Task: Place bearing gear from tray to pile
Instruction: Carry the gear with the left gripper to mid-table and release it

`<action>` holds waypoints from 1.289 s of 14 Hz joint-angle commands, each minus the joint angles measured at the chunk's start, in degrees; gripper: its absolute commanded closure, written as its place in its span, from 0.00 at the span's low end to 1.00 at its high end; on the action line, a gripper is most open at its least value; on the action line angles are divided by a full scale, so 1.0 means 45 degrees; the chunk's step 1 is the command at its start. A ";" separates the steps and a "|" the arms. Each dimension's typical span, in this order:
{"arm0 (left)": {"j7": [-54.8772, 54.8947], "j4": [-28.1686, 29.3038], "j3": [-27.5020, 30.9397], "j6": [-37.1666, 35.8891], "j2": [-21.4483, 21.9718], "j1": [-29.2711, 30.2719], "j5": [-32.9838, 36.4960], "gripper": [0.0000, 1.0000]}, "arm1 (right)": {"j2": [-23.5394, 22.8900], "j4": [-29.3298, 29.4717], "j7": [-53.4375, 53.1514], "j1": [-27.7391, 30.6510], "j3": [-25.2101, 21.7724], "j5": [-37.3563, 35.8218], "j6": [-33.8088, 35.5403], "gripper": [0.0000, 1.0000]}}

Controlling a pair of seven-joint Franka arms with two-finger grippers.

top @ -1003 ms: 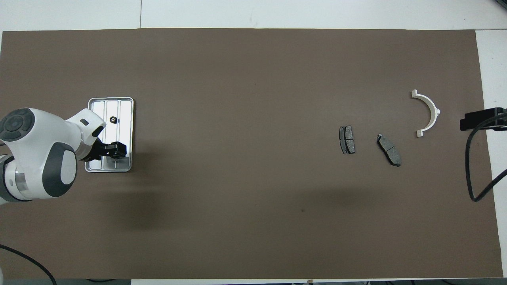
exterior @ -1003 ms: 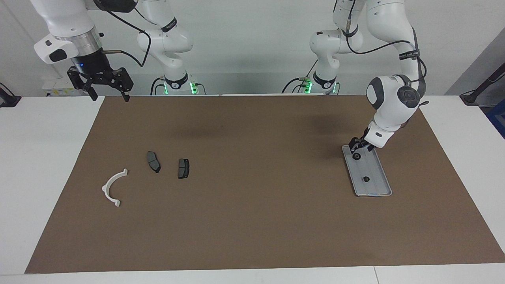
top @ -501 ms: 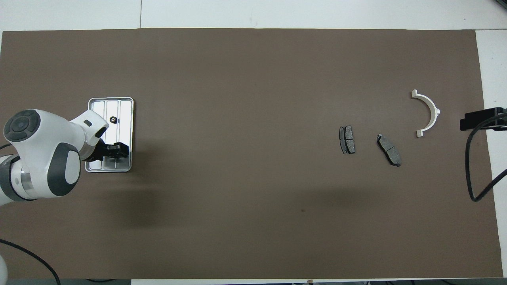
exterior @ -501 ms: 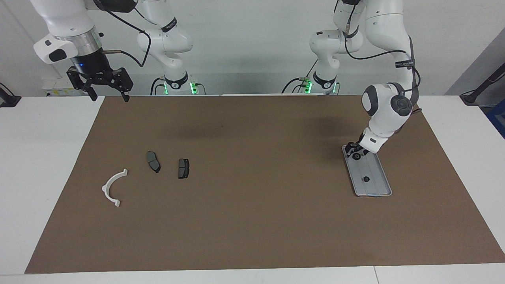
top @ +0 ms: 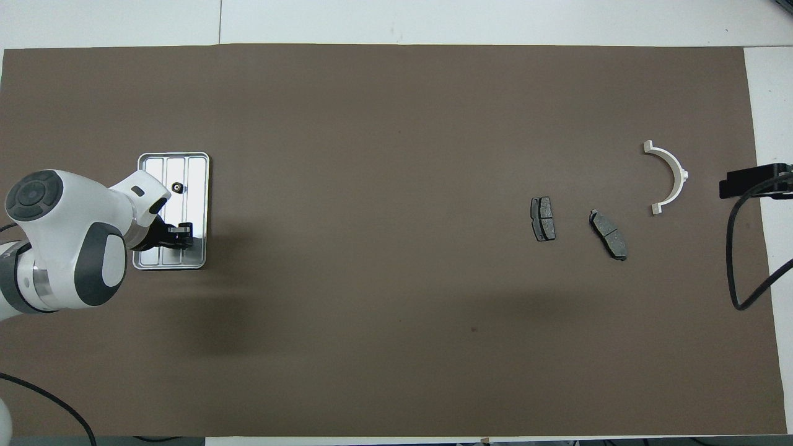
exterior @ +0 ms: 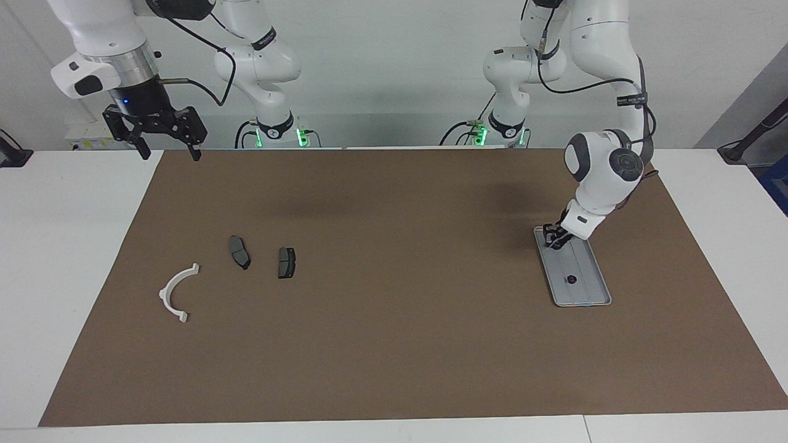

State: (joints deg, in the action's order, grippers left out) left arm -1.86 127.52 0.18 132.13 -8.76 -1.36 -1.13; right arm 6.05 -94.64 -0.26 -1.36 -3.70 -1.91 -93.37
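The silver tray (exterior: 585,289) (top: 198,179) lies on the brown mat at the left arm's end. One small dark bearing gear (exterior: 572,279) (top: 178,186) sits in the tray's half farther from the robots. My left gripper (exterior: 556,237) (top: 181,234) is down in the tray's end nearer to the robots and covers whatever lies under it. The pile lies at the right arm's end: a white half-ring bracket (exterior: 162,294) (top: 681,173) and two dark brake pads (exterior: 239,251) (exterior: 286,262) (top: 543,218) (top: 608,234). My right gripper (exterior: 170,149) (top: 753,184) waits open and empty, raised over that end.
The brown mat (exterior: 394,344) (top: 372,124) covers most of the white table (exterior: 68,246). A black cable (top: 740,260) hangs from the right arm over the mat's edge beside the bracket.
My left gripper has come down onto the tray's end nearer to the robots. The dark gear that showed just under it is now covered. The right arm has not moved.
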 commanded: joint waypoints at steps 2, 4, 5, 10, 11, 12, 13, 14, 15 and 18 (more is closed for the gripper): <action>0.0159 -0.0677 0.0175 -0.0490 -0.0202 -0.0166 0.0232 1.00 | 0.0119 -0.0316 0.0019 0.0224 0.0060 0.0558 -0.0248 0.00; -0.0054 -0.2120 0.0136 -0.2089 -0.0202 -0.0301 0.0232 1.00 | 0.0100 -0.0316 -0.0077 0.0302 0.0040 0.0795 -0.0326 0.00; -0.0269 -0.2765 0.0136 -0.2774 -0.0202 -0.0593 0.0213 1.00 | 0.0100 -0.0316 -0.0194 0.0303 0.0040 0.0795 -0.0326 0.00; -0.5163 -0.4486 0.0117 -0.3677 -0.0514 -0.3227 0.0057 1.00 | 0.0061 -0.0238 -0.0234 0.0479 0.0040 0.0815 -0.0326 0.00; -0.6159 -0.4954 0.0117 -0.3950 -0.0785 -0.3813 0.0037 1.00 | 0.0061 -0.0296 -0.0273 0.0459 0.0040 0.0815 -0.0326 0.00; -0.7233 -0.5462 0.0117 -0.4223 -0.0923 -0.4263 -0.0234 1.00 | 0.0061 -0.0335 -0.0273 0.0440 0.0040 0.0815 -0.0307 0.00; -0.8249 -0.5892 0.0136 -0.4303 -0.1099 -0.4944 -0.0604 1.00 | 0.0061 -0.0355 -0.0254 0.0439 0.0040 0.0815 -0.0306 0.00; -0.9129 -0.6129 0.0136 -0.4343 -0.1159 -0.5686 -0.0665 1.00 | 0.0041 -0.0355 -0.0273 0.0401 0.0040 0.0815 -0.0287 0.00; -1.0163 -0.6170 0.0156 -0.4266 -0.1217 -0.6273 -0.0666 1.00 | 0.0041 -0.0355 -0.0273 0.0362 0.0040 0.0815 -0.0306 0.00; -1.2081 -0.7452 0.0136 -0.4361 -0.2169 -0.7837 -0.0724 1.00 | 0.0119 -0.0529 -0.0254 0.0322 0.0060 0.0815 -0.0248 0.00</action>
State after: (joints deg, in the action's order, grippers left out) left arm -52.01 100.20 -0.47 114.72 -14.00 -32.90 -3.59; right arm 5.89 -95.39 -0.52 -0.35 -3.85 0.72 -93.44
